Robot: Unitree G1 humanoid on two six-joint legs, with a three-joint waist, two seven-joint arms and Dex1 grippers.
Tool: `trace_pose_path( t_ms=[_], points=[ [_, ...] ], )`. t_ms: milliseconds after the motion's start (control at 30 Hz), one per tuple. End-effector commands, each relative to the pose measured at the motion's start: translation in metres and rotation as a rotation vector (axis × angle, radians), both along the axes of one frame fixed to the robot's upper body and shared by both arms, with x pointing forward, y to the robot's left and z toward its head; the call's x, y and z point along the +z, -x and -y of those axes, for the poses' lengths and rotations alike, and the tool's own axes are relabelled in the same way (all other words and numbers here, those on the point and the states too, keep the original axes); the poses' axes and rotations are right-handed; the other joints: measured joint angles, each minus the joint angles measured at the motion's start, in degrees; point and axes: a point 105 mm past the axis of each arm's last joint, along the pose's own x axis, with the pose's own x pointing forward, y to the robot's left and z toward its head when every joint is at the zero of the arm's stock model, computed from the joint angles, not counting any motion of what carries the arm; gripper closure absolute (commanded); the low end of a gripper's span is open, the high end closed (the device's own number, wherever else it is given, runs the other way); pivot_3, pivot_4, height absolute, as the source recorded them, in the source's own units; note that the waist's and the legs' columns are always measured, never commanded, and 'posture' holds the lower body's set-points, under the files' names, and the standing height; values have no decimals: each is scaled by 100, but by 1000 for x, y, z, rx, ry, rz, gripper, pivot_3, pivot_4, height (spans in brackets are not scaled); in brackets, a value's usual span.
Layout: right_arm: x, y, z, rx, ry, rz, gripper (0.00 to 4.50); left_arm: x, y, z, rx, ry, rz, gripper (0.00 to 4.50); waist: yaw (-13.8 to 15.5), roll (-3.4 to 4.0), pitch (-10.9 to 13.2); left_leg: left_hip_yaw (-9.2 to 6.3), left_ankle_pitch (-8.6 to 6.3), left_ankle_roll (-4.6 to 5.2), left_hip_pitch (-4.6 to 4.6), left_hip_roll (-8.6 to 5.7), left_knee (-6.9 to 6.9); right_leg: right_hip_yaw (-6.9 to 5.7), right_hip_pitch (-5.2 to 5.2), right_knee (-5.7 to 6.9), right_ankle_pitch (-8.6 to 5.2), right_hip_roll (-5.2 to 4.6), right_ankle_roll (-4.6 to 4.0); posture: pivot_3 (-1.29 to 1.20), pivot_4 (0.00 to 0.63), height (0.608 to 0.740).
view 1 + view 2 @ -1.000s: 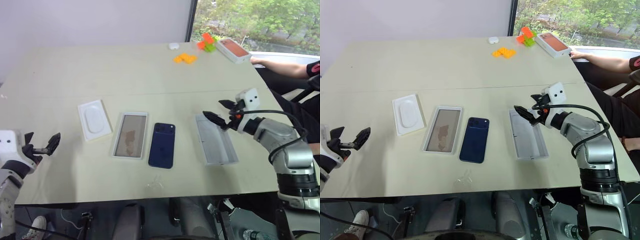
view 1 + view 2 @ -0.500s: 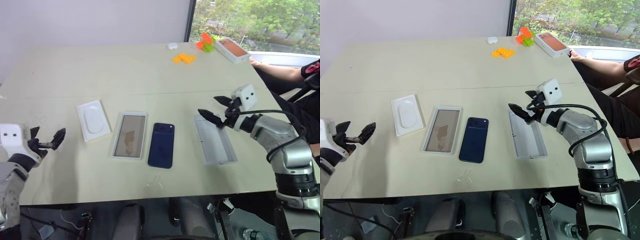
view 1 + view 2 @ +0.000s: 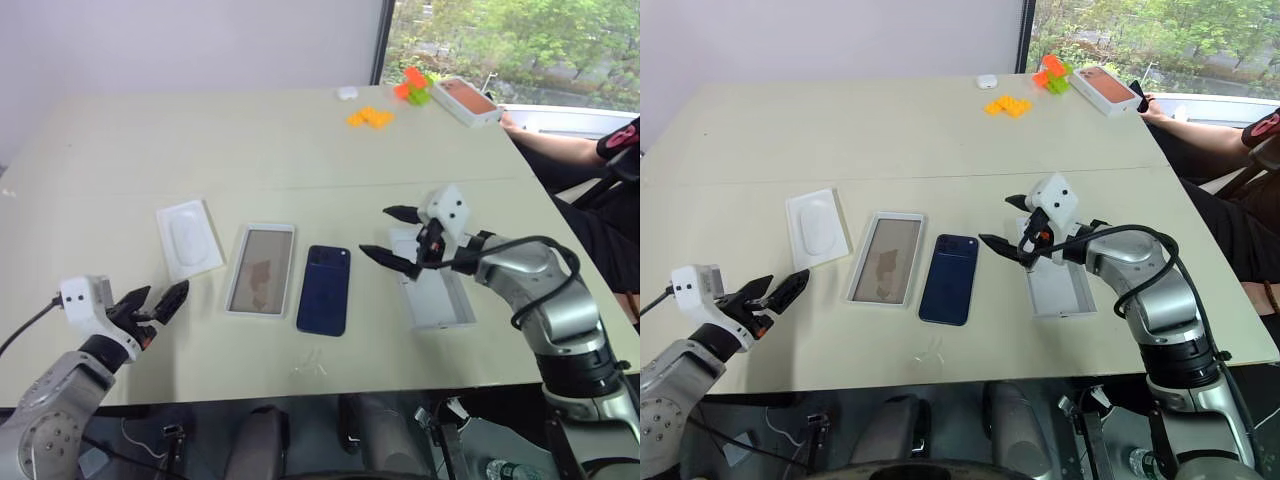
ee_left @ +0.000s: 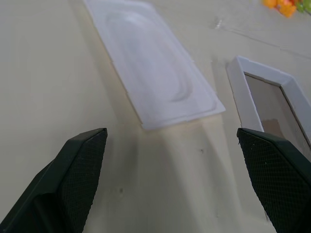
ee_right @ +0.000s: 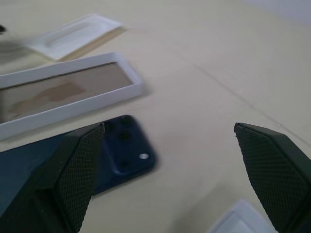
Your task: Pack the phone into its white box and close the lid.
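Observation:
The dark blue phone (image 3: 324,290) lies back up on the table, camera cluster at its far end. Just left of it lies the white box (image 3: 261,270), a shallow tray with a brownish inside. To the phone's right lies the lid (image 3: 436,290), pale grey inside facing up. My right gripper (image 3: 378,233) hangs open above the gap between the lid's far end and the phone, pointing left, nothing between its fingers. In the right wrist view the phone (image 5: 73,167) shows below them. My left gripper (image 3: 160,298) is open near the table's front left, apart from the tray.
A flat white insert (image 3: 189,240) with an oval recess lies left of the tray. At the far right are orange bricks (image 3: 370,117), a box with an orange-red top (image 3: 466,100) and a small white object (image 3: 347,92). A person's arm (image 3: 555,140) rests on the table's right edge.
My right gripper has moved left, from over the lid toward the phone. My left gripper has come in rightward and lower, with its wrist rolled.

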Motion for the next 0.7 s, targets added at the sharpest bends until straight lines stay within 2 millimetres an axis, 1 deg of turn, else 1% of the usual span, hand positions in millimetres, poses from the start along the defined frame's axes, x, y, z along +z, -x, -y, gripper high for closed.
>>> trace_pose_path(
  t_ms=[33,133,233,467,667,700],
  points=[
    [11,17,-17,101,-14,40,29,-5,-3,3,36,73,-49,0,-3,0,0,-3,0,0,2,-1,6,-3,5,0,0,2,-1,0,150,740],
    [9,17,-17,95,-12,42,29,-9,-11,6,76,100,-77,0,-1,-2,-1,-5,0,0,13,-6,16,-9,21,1,-1,3,-2,0,150,740],
    [8,18,-19,103,-7,43,29,-10,-23,9,108,174,-76,0,12,-1,-3,-4,0,0,18,-11,19,-10,29,1,0,1,-2,0,150,740],
    [10,20,-19,99,-9,54,29,-15,-40,19,110,267,-110,0,29,3,-6,-3,0,-1,15,-17,19,-12,30,1,2,0,-4,0,150,740],
    [14,22,-20,100,-7,66,29,-18,-43,27,83,306,-137,0,31,6,-9,-2,1,-1,19,-20,20,-11,35,1,2,-4,-5,0,150,740],
    [14,22,-20,99,-7,68,0,-18,-42,27,86,310,-139,512,31,6,-9,-3,1,-1,19,-20,20,-11,35,1,2,-4,-5,0,150,740]
  ],
)
